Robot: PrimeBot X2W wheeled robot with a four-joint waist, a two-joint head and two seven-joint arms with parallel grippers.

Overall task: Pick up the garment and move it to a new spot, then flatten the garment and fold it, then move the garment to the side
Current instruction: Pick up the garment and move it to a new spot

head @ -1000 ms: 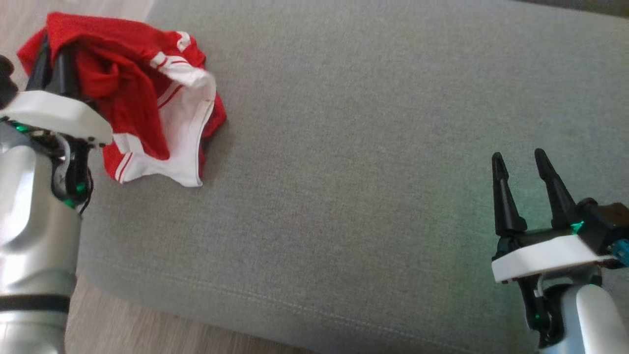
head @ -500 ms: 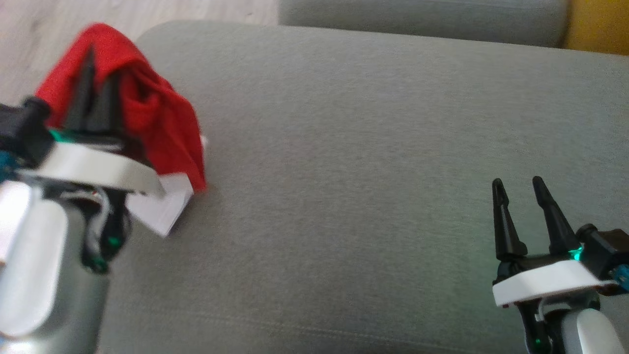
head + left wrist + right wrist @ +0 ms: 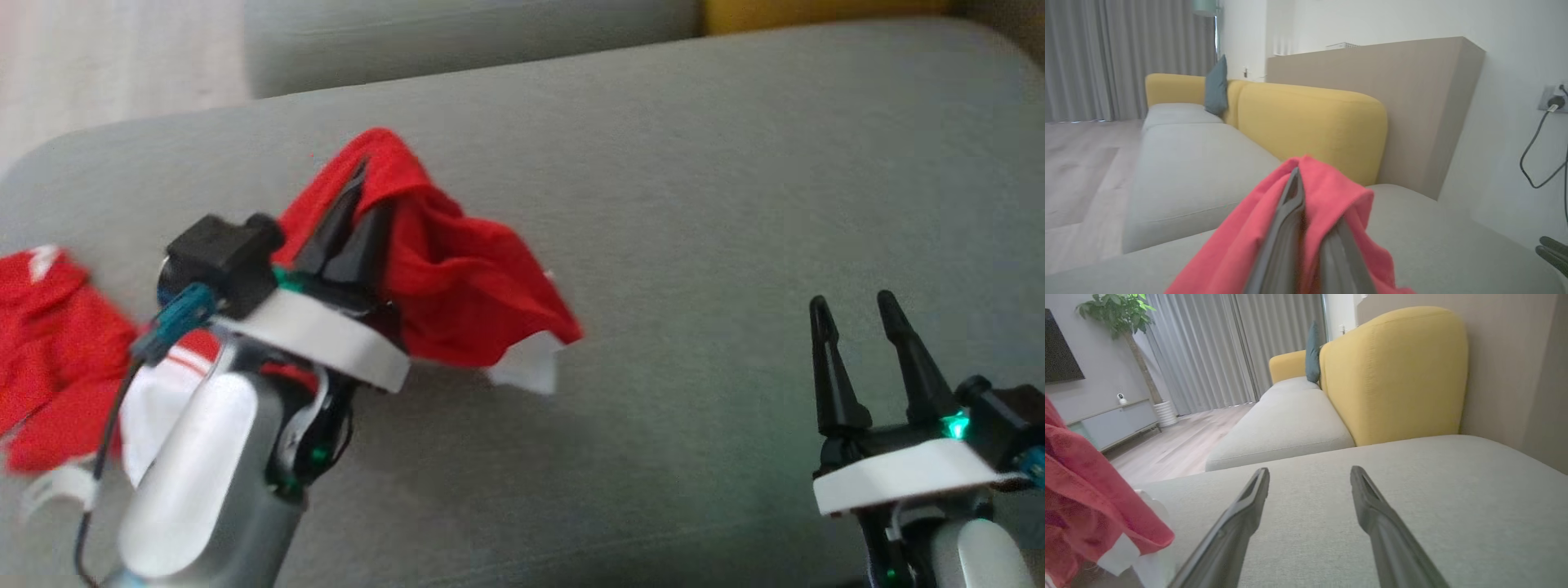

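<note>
Left tool point(image 3: 371, 192) with garment point(image 3: 465, 302), grey sofa point(image 3: 735, 204)

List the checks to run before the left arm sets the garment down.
1. Left gripper shut on garment: ok, the cloth drapes over it.
2. Right gripper open and empty: ok.
3. Right gripper apart from garment: ok.
4. Bare cushion between the grippers: ok.
5. Whole garment lifted: cannot tell; red cloth lies at the far left, and its link to the held part is hidden.
</note>
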